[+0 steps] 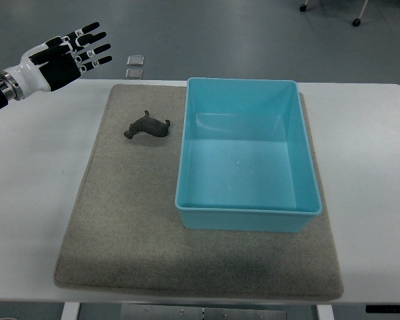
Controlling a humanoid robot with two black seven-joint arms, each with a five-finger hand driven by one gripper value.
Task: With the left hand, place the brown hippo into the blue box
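Observation:
A small dark brown hippo lies on the grey felt mat, just left of the blue box. The light blue box stands on the right half of the mat and has nothing inside. My left hand hovers at the upper left, beyond the mat's far left corner and well away from the hippo. Its black and white fingers are spread and hold nothing. The right arm does not show.
The mat lies on a white table. Two small clear square pieces sit on the floor beyond the table's far edge. Chair castors show at the top right.

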